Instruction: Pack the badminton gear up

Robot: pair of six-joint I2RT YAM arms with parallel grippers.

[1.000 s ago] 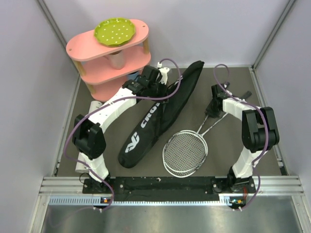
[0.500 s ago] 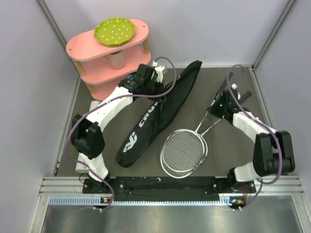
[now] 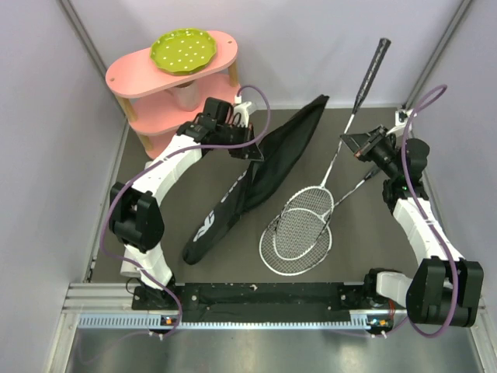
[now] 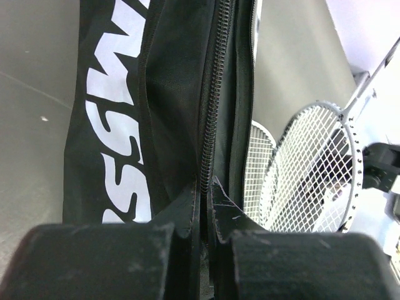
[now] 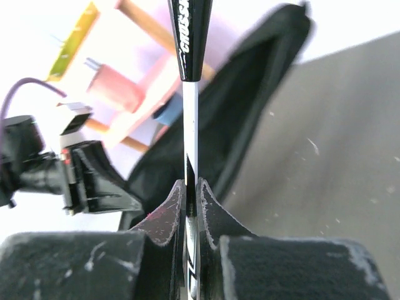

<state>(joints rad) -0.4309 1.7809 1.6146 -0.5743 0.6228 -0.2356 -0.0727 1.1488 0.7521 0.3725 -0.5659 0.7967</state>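
Observation:
The black "CROSSWAY" bag [image 3: 268,171] lies slanting across the table, with one edge raised. My left gripper [image 3: 250,146] is shut on the bag's zipper edge [image 4: 208,156] and holds it up; its jaws [image 4: 206,190] pinch the zipper. My right gripper [image 3: 349,142] is shut on the thin shaft of one silver racket [image 3: 335,159], which stands tilted with its black handle [image 3: 373,68] high and its head [image 3: 308,208] low. In the right wrist view the fingertips [image 5: 191,187] clamp that shaft below the handle [image 5: 189,37]. The second racket [image 3: 291,247] lies flat. Shuttlecocks do not show; a white tube lies at the left, partly hidden by my left arm.
The pink three-tier shelf [image 3: 167,81] with the green dotted plate [image 3: 181,49] stands at the back left, close behind my left arm. Grey walls close in the table on the left, right and back. The metal rail [image 3: 272,299] runs along the near edge.
My right gripper has lifted one racket so its handle now points up and back, and the arm has swung right. My left gripper still holds the bag's edge up.

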